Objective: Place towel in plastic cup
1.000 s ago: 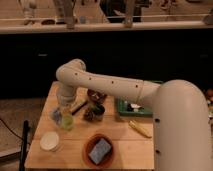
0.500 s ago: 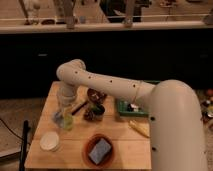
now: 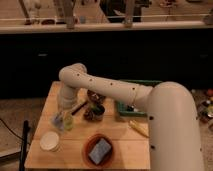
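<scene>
Wooden table (image 3: 117, 136) in front of a dark counter (image 3: 150, 55), dim room. Robot's white arm (image 3: 100, 87) bends over from the right & drops down at the table's left side. Gripper (image 3: 63, 116) hovers well above the table there, right at the plastic cup (image 3: 68, 123), a yellowish-green one. Can't tell if the claw is clenched or released. Pale bit just left of the cup, approx. under the gripper, looks like the towel (image 3: 56, 120); whether it's in the cup or beside it, can't say. Nearby: white bowl (image 3: 49, 141) towards the front, brown bowl (image 3: 88, 148) w/ a blue sponge (image 3: 100, 150), green tray (image 3: 121, 106) further right.
</scene>
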Controlling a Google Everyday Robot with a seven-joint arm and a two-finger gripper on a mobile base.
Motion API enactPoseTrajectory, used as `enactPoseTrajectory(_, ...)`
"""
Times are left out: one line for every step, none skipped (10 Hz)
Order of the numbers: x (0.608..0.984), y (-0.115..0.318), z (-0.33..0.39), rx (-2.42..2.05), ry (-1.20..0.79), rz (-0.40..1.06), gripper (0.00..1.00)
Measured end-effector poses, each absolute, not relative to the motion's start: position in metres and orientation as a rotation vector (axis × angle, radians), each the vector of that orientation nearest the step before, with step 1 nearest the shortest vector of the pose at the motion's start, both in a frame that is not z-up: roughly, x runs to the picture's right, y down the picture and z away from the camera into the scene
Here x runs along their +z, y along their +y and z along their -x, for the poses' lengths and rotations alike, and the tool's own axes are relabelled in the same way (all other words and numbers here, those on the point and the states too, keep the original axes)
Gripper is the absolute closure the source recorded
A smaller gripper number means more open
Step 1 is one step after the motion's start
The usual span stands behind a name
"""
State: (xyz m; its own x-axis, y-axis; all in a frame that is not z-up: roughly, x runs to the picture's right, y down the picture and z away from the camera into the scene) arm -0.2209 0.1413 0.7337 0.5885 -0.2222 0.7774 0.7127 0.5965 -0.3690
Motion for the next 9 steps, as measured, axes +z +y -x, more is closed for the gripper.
enactPoseTrajectory(0.738,0.143,0.223,-0.608,-0.766,0.74,1.0)
enactPoseTrajectory(0.741,0.143,0.223,-0.607,-0.774,0.74,1.0)
enactPoseTrajectory(0.744,0.143,0.223,-0.606,-0.778,0.742,1.0)
enactPoseTrajectory(0.748,0.143,0.223,-0.603,-0.782,0.747,1.0)
enactPoseTrajectory(0.751,0.143,0.223,-0.599,-0.783,0.751,1.0)
enactPoseTrajectory(0.753,0.143,0.222,-0.597,-0.782,0.754,1.0)
enactPoseTrajectory(0.756,0.144,0.221,-0.594,-0.778,0.761,0.99)
enactPoseTrajectory(0.76,0.146,0.22,-0.587,-0.77,0.77,0.9)
enactPoseTrajectory(0.761,0.147,0.22,-0.583,-0.766,0.774,0.82)
